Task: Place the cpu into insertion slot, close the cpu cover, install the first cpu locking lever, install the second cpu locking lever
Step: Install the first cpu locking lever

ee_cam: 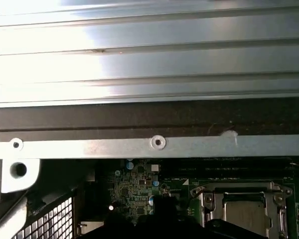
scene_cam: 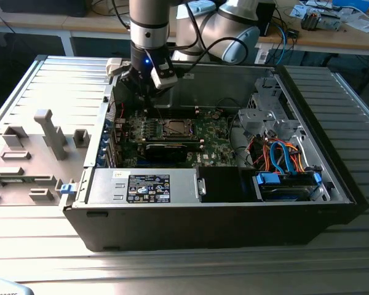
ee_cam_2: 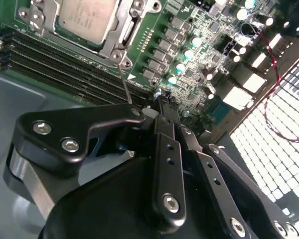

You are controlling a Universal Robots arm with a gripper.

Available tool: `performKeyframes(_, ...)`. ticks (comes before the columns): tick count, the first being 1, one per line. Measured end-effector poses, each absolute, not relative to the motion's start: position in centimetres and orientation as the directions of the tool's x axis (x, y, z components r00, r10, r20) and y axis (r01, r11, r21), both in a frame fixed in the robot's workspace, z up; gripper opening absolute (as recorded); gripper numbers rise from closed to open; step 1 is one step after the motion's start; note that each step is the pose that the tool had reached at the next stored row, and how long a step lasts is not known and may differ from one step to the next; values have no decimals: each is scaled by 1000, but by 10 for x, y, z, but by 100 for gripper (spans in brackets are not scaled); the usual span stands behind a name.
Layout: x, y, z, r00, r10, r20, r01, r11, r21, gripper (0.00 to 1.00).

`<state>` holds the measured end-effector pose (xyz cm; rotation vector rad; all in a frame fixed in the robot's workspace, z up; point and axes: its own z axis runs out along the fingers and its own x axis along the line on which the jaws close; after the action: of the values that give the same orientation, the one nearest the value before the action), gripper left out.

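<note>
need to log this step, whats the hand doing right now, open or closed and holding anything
Hand: closed, fingers together with nothing between them, beside the thin lever by the cpu cover.

Cpu (ee_cam_2: 84,17) in insertion slot (ee_cam_2: 120,37) (cover (ee_cam_2: 112,44) down).

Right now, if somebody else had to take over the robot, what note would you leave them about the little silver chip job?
Gripper: hangs low over the green motherboard, right by the socket; a thin metal wire lever rises from the socket corner up to it.
Things: the small square silvery-grey cpu lies in the silver-rimmed square insertion slot; the thin silver windowed cpu cover appears to lie down around it.
Done: cpu placed, cover apparently closed.
Left: that lever stands up, not yet latched; I cannot tell how the other lever stands.
</note>
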<state>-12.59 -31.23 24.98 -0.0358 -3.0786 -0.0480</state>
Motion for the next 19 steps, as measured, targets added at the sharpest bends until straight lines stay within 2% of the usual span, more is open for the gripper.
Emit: performKeyframes(19, -102, -312, 261, -997, 22, 68, 24, 999, 31, 11)
